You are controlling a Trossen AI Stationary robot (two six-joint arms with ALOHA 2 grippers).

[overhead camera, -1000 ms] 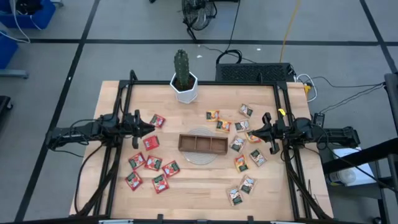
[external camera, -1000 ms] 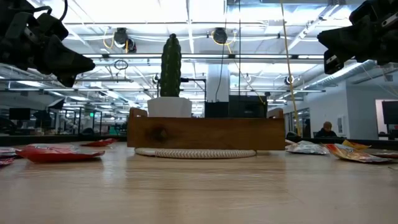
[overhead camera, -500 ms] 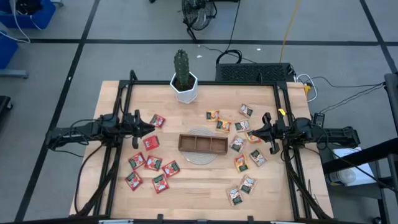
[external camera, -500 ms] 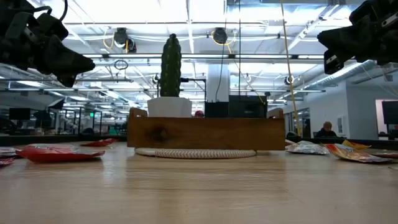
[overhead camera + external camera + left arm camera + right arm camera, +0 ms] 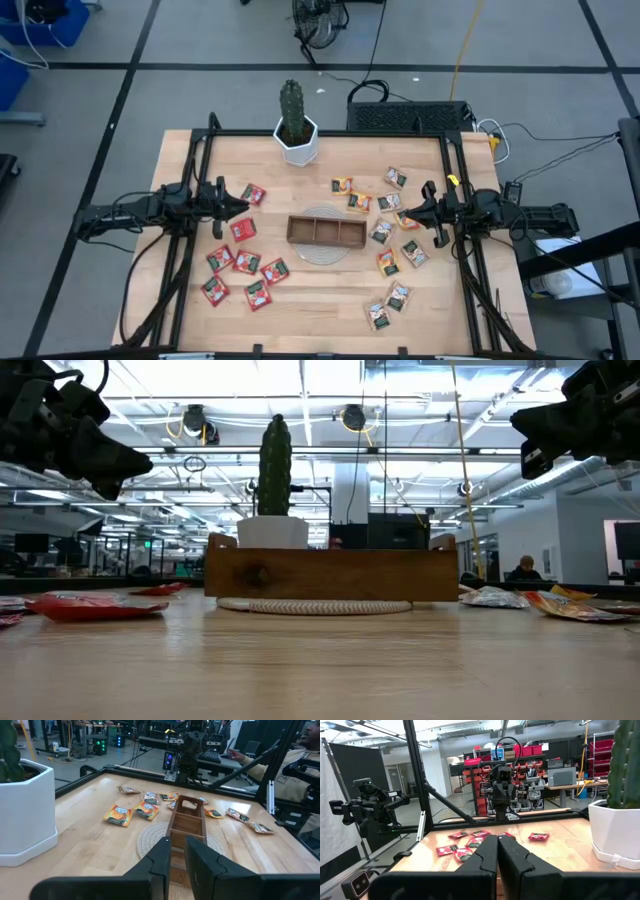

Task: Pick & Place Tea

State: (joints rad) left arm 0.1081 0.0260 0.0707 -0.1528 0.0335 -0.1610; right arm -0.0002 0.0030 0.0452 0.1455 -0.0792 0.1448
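The tea is lying scattered flat on the wooden worktop (image 5: 330,300) in two loose groups around the brown tray (image 5: 327,231). The red sachets (image 5: 246,262) are sitting at the tray's 8 to 9 o'clock side, one more red sachet (image 5: 253,194) lying apart near 10 o'clock. The orange and grey sachets (image 5: 388,231) are spreading from 12 o'clock round to 5 o'clock (two of them lying furthest out, near the front edge). The tray is resting on a round woven mat (image 5: 325,250), and none of its compartments is holding a sachet, as far as the high view shows. A cactus in a white pot (image 5: 297,140) is standing at the tray's 11 o'clock.

The left gripper (image 5: 243,204) is hovering at 9 o'clock above the red group, jaws standing narrowly apart, holding nothing. The right gripper (image 5: 404,211) is hanging at 3 o'clock over the orange group, jaws pressed together and empty.
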